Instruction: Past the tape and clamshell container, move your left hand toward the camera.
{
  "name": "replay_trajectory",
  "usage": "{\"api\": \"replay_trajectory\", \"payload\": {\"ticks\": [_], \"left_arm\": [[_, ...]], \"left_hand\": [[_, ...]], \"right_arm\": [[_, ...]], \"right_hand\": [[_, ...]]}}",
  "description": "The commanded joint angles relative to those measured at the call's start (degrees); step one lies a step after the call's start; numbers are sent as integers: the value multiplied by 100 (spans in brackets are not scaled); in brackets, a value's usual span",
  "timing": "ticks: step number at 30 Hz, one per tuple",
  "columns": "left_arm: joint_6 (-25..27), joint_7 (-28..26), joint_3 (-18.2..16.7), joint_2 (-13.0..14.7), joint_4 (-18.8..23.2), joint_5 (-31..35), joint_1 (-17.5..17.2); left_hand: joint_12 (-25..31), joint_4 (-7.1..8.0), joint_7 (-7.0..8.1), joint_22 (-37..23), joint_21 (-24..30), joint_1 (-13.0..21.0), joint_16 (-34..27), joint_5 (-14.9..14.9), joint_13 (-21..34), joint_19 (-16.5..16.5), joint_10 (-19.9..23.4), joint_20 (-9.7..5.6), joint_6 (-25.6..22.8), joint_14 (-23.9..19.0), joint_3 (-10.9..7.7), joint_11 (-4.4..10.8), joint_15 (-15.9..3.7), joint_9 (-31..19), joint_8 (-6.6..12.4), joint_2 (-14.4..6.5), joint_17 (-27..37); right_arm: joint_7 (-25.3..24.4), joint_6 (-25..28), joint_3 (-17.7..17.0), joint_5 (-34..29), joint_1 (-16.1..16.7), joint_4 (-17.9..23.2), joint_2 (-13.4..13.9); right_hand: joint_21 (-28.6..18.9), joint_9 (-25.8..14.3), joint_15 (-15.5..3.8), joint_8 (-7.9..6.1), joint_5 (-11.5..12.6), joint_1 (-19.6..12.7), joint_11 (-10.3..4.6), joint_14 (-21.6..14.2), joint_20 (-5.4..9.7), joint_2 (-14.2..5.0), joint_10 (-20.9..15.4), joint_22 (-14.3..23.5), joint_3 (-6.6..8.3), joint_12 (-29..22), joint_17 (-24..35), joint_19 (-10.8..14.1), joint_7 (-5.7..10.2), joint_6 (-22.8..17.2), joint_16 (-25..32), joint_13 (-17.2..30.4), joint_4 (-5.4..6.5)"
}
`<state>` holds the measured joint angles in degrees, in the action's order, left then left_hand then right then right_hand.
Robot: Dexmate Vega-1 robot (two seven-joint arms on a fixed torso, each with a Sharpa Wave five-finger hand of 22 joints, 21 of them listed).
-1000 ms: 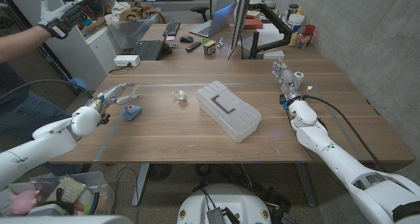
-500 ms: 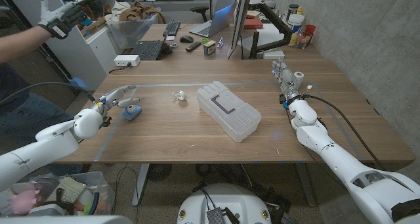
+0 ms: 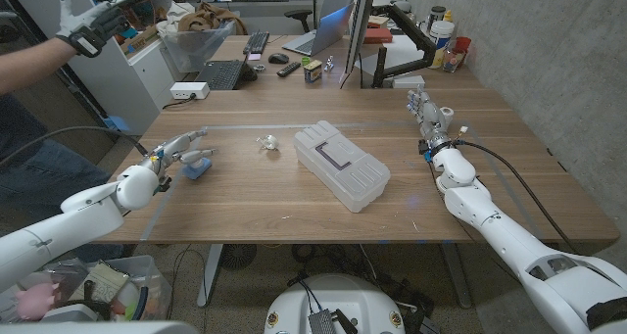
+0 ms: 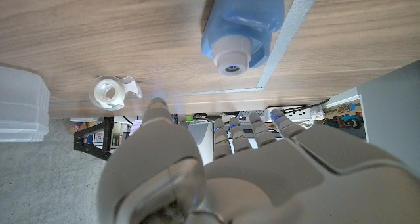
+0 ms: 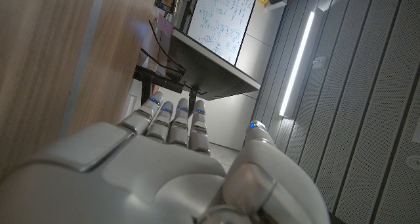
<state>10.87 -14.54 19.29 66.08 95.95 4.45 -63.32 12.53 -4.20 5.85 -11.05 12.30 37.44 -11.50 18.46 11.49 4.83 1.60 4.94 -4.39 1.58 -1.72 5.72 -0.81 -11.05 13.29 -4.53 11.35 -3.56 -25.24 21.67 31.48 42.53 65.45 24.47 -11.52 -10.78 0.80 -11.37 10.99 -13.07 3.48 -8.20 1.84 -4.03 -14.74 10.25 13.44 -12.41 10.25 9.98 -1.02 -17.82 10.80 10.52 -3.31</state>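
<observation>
Left hand (image 3: pixel 184 147) now further out over the bench (image 3: pixel 294 202) than a second ago, fingers spread wide and empty, reaching above the blue camera; forearm stretched longer along the bench's left edge. In the left wrist view, same hand (image 4: pixel 216 165) seen from behind, fingertips (image 4: pixel 252 129) extended, blue camera just ahead on the wood. Small clear tape roll (image 3: pixel 265 143) lying where it did before, between the camera and the clamshell container (image 3: pixel 341 165), apart from both; also seen in the left wrist view (image 4: pixel 110 92). Clamshell container unmoved at mid-bench, closed, angled. Right hand (image 3: pixel 427 112) unchanged near the bench's right side, fingers straight and together, holding nothing; same in the right wrist view (image 5: pixel 177 158).
</observation>
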Motion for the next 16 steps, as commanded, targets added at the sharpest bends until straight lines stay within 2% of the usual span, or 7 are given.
{"api": "replay_trajectory", "payload": {"ticks": [1,16], "left_arm": [[49,-19,123,-58,2,20,57],[80,-50,149,-30,5,-9,19]], "left_hand": [[-11,-44,15,-11,34,53,-5,36,18,-35,-3,53,0,-4,0,52,6,-20,-18,8,8],[-13,-55,9,-12,39,74,-11,41,20,-46,2,56,-29,-21,5,60,18,-22,-16,7,13]], "right_arm": [[39,14,-7,-3,6,15,33],[57,19,45,-40,-83,-113,-26]], "right_hand": [[4,-23,14,2,-10,-10,-13,-45,-22,-15,-38,27,11,-13,34,13,-15,-35,-2,18,-11],[5,-23,21,1,-9,-11,-18,-46,-27,-22,-37,27,11,-10,33,10,-12,-40,-4,19,-16]]}}
